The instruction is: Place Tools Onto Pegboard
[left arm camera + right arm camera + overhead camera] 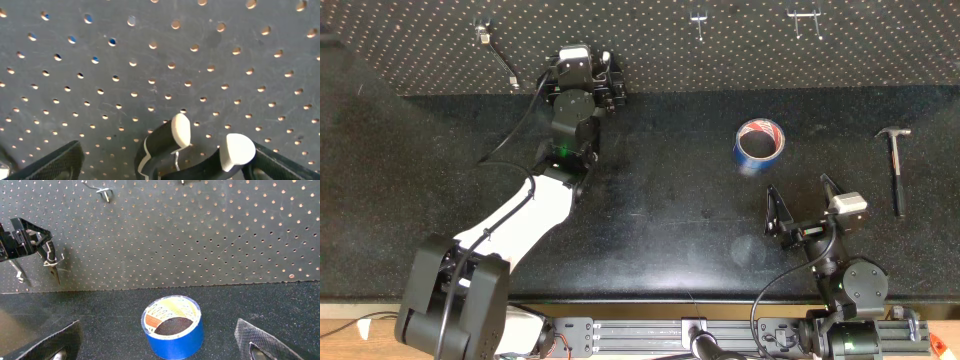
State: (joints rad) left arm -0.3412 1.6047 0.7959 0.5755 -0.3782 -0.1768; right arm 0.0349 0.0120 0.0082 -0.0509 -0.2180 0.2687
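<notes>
The left gripper [598, 72] is up against the pegboard [740, 45] at upper left-centre, with the pliers [167, 145] at it. A broad stretch of counter [660, 200] lies between it and the tape roll [758, 145], the hammer [895, 170] and the released right gripper [803, 205] toward the right. The pliers are cut off below their handles, but the left gripper is open and does not clamp them.

Colours noted: pegboard [740, 45] is dark grey with a regular grid of holes; surface [670, 190] is black, finely speckled; tape roll [173, 327] is blue outside (inner face patterned red and white); hammer [896, 170] has a black handle and silvery head; tool [162, 145] has black handles with cream tips.
</notes>
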